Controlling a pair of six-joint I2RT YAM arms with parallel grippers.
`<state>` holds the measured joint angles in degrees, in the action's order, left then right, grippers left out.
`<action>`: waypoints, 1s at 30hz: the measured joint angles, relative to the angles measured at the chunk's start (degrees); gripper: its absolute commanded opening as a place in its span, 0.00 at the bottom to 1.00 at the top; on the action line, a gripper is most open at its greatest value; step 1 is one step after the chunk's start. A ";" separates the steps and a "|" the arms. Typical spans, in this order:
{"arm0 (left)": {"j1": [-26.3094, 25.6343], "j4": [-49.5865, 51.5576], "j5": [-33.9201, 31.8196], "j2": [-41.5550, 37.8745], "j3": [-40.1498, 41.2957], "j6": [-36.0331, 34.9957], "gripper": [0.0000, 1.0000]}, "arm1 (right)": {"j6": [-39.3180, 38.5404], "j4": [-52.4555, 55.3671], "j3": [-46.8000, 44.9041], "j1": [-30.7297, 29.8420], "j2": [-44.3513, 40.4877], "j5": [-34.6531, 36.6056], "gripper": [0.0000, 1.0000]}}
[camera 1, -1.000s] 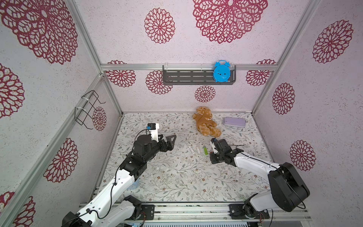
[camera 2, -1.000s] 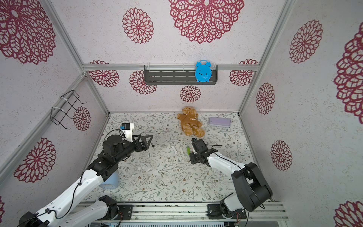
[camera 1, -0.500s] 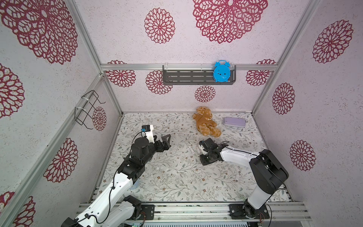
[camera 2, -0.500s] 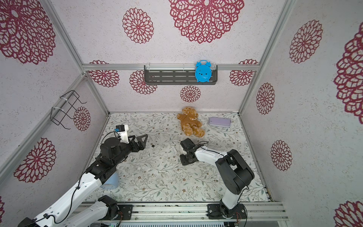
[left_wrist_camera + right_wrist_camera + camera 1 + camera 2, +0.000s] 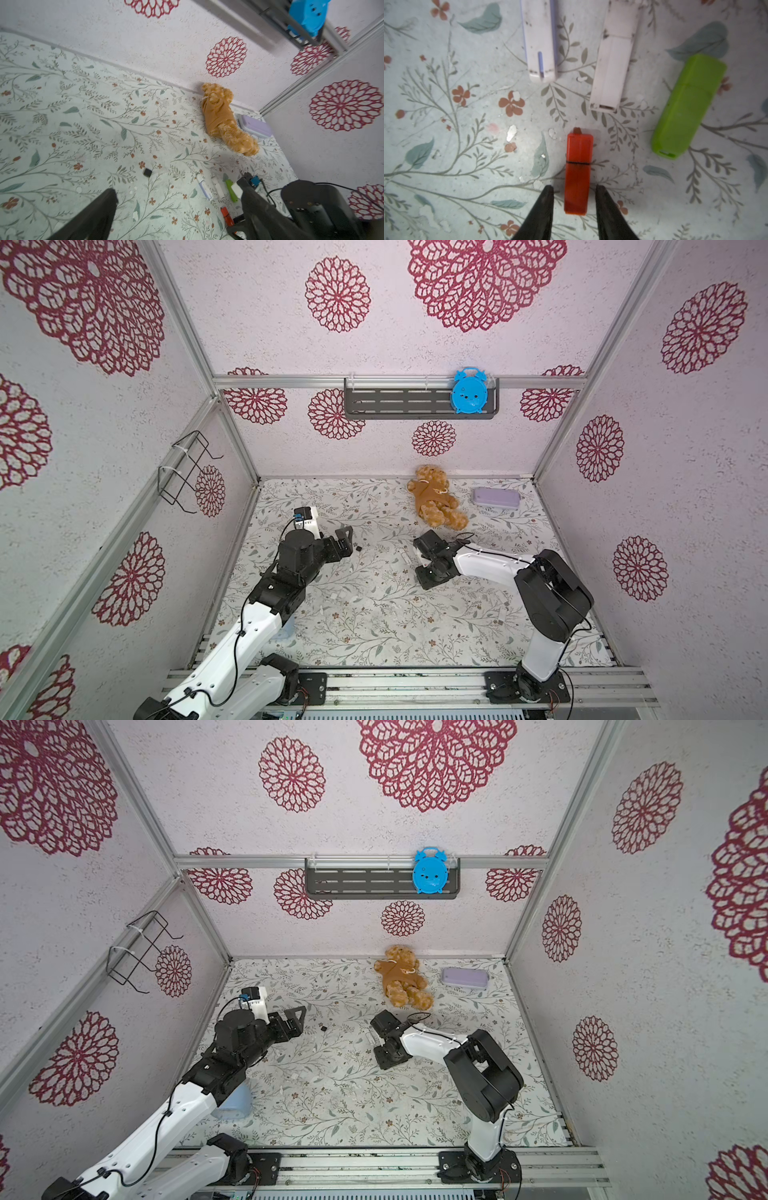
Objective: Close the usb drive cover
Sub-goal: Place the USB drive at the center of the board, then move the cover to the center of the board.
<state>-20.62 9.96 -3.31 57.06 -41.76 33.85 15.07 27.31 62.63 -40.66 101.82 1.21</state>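
Right wrist: right claw (image 5: 573, 187) parted astride red usb drive (image 5: 579, 149); left claw (image 5: 178, 185) spread wide; shelf (image 5: 395, 404) holds blue clock (image 5: 468, 390).

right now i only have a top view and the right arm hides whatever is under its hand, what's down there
observer: In the right wrist view, a red usb drive lies on the table between the fingers of the right hand.
operator: is it gripped
observer: No. A strip of table shows between each finger and the drive, so the hand is open.
operator: is it closed
observer: It looks closed. Only a thin dark seam crosses the casing, and no metal plug shows.
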 measured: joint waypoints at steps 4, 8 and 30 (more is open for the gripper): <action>2.19 7.43 3.39 10.67 -6.38 -1.42 0.97 | -0.44 0.81 0.15 0.02 -3.67 0.11 0.51; 3.19 15.39 7.91 23.08 -15.04 -4.76 0.79 | -0.48 0.55 0.24 0.02 -9.99 0.28 0.57; 3.43 41.24 14.53 59.76 -45.18 -20.26 0.55 | -0.98 -1.70 0.37 0.07 -17.94 2.23 0.63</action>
<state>-17.19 51.20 11.22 116.81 -86.94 13.58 14.09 25.61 63.00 -40.60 83.88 3.44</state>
